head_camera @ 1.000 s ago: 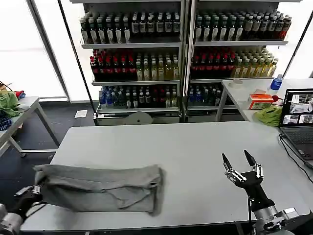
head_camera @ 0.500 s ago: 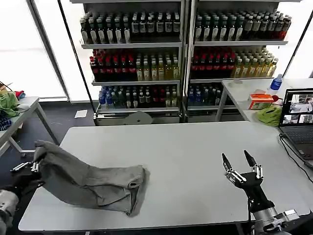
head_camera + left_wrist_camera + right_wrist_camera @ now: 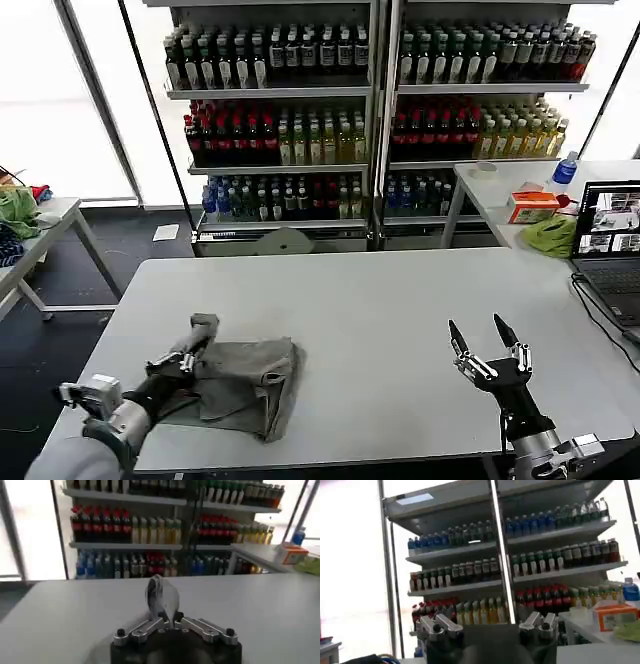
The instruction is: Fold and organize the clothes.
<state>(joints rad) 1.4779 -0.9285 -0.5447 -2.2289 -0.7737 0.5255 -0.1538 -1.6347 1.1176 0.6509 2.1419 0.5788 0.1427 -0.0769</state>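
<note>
Shelves of bottled drinks (image 3: 370,110) are filling the wall behind the pale grey table (image 3: 400,310) I am working over, with a laptop (image 3: 610,245) sitting at the far right edge. I am seeing the light grey T-shirt (image 3: 245,385) lying bunched and partly folded on the table's near left part, close to the front edge. My left gripper (image 3: 192,352) is sitting low over the shirt's left side, and its fingers are pinched together on a raised fold of the cloth; from the left wrist camera that grey fold (image 3: 161,597) is standing up from between the closed fingers (image 3: 142,628). My right gripper (image 3: 484,343) is hovering above bare tabletop at the near right, well apart from the shirt, with its two fingers spread wide and pointing up and away from me, gripping nothing.
</note>
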